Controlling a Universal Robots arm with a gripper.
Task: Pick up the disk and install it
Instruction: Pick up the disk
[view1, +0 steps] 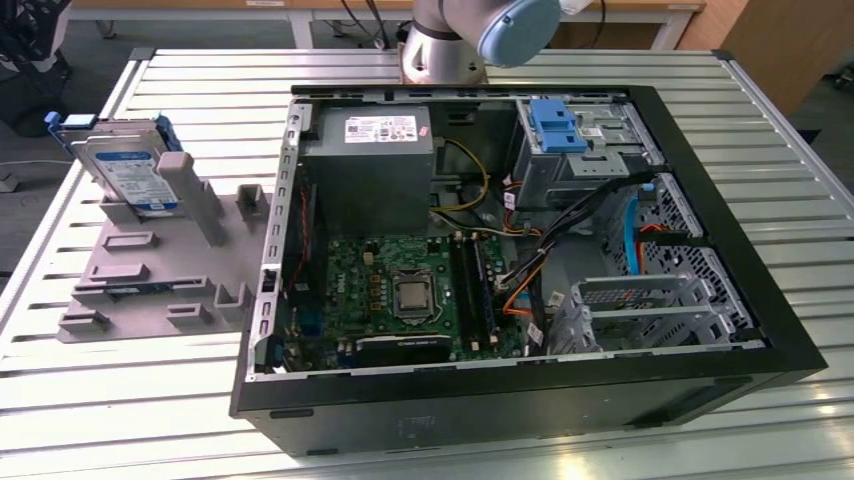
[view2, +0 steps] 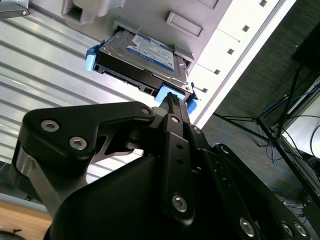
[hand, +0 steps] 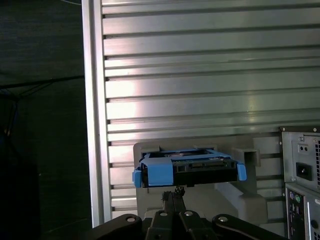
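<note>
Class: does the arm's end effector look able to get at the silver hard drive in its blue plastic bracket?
Probably yes: the end effector faces the silver hard drive end-on, with nothing between them.

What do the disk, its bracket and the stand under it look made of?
The disk: metal, going by its silver, reflective body; the label looks like glossy paper. Its bracket: blue plastic, evenly coloured with a moulded, matte look. The stand: matte grey with blocky moulded shapes, probably plastic, though painted metal cannot be ruled out.
</note>
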